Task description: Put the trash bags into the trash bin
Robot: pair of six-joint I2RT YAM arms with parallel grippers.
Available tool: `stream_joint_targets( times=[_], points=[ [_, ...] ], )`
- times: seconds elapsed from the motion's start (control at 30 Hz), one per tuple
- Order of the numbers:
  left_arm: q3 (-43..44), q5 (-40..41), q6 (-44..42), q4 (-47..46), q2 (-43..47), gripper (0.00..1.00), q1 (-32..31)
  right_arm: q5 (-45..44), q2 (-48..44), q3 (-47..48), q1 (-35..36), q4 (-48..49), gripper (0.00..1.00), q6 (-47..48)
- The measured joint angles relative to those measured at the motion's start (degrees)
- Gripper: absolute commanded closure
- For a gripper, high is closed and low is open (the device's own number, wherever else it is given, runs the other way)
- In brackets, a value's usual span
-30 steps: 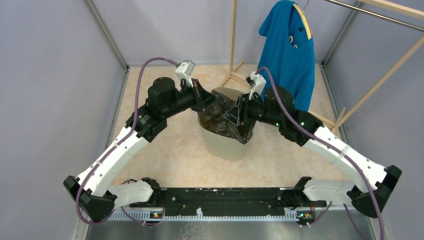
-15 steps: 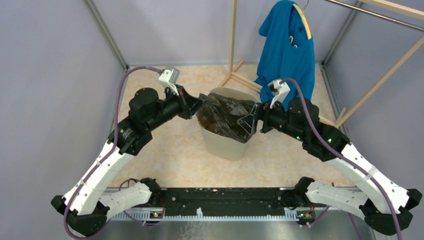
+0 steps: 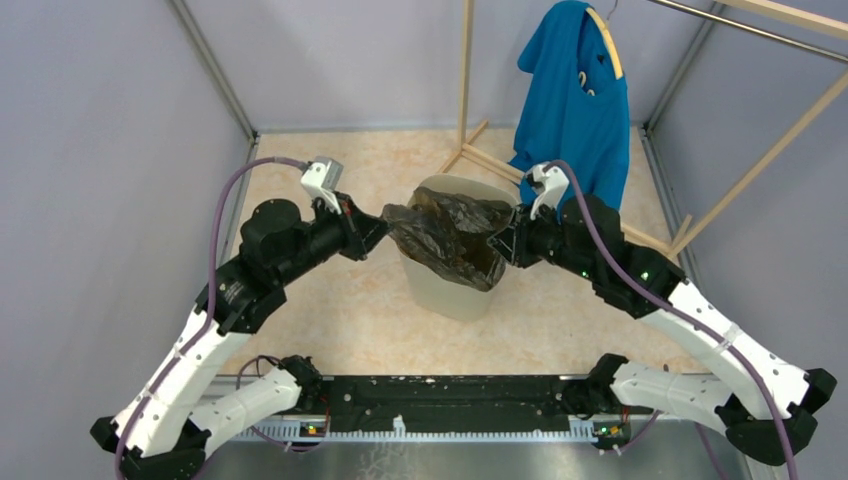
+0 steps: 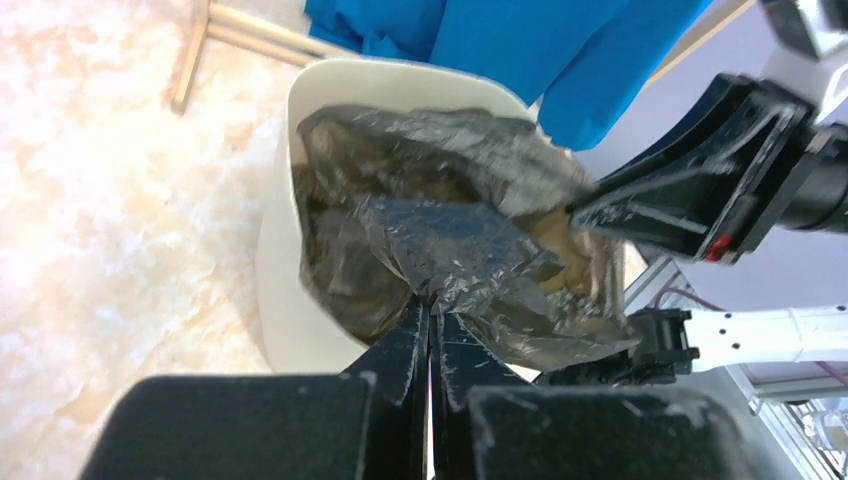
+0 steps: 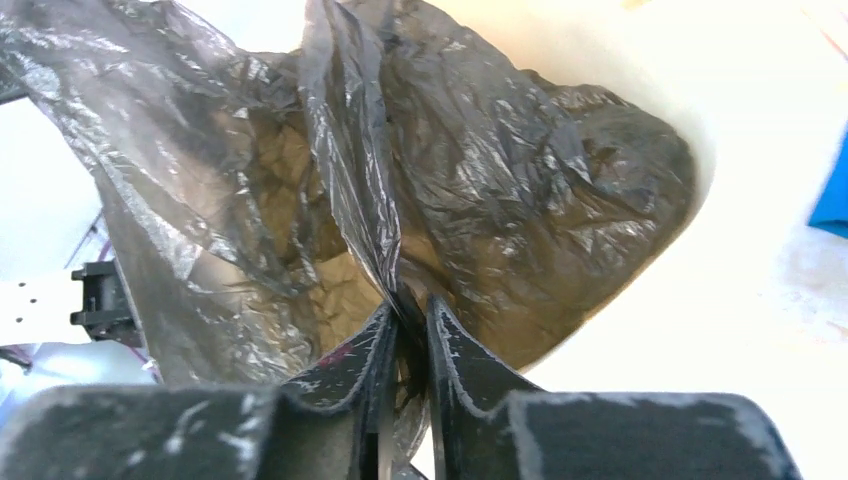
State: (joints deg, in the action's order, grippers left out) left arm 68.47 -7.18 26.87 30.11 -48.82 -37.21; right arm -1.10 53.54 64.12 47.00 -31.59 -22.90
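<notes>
Marbled floor; bag hides bottom of bin.

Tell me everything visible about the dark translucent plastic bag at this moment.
The thin, translucent brownish-grey plastic film bag is glossy and heavily wrinkled. It sits in the mouth of the cream-beige plastic bin, held open across it, and its left edge reaches out past the rim. The left gripper is shut on one pinched fold, the right gripper on the opposite edge. Its lower part hangs down inside the bin.
</notes>
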Motion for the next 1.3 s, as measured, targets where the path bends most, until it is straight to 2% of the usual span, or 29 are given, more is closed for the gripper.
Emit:
stream_joint_targets(
  times=[0.37, 0.73, 0.8, 0.87, 0.93, 1.07, 1.17, 1.23, 1.3],
  points=[
    [-12.7, 2.7, 5.0, 5.2, 9.8, 1.0, 0.0, -3.8, -9.4, -6.5, 0.0, -2.8, 0.83, -2.7],
    [-24.0, 9.6, 9.2, 3.1, 10.8, 1.0, 0.0, -12.7, -16.2, -13.9, 0.0, -4.2, 0.84, -5.0],
    [-25.0, 10.3, 9.7, 2.9, 10.3, 0.99, 0.0, -15.4, -17.0, -16.3, 0.0, -3.7, 0.8, -5.8],
    [-25.6, 10.9, 10.4, 2.9, 9.3, 0.89, 0.0, -17.3, -17.0, -18.0, 0.0, -3.6, 0.73, -6.5],
    [-25.6, 11.2, 10.5, 2.9, 8.3, 0.73, 0.0, -18.3, -16.8, -18.5, 0.0, -3.5, 0.64, -6.6],
    [-24.2, 11.8, 9.2, 6.0, 8.7, 0.35, 0.0, -17.9, -17.6, -18.4, 0.0, -3.3, 0.37, -4.8],
    [-21.9, 12.0, 5.8, 8.6, 11.1, 0.14, 0.0, -16.2, -18.8, -17.1, 0.0, -4.5, 0.19, -2.2],
    [-19.3, 11.8, 2.4, 10.4, 13.1, 0.05, 0.0, -14.6, -19.5, -15.0, 0.0, -5.4, 0.09, -0.2],
    [-15.7, 11.0, -1.6, 11.6, 14.3, 0.02, 0.0, -12.5, -20.0, -12.2, 0.0, -6.1, 0.02, 2.1]
  ],
)
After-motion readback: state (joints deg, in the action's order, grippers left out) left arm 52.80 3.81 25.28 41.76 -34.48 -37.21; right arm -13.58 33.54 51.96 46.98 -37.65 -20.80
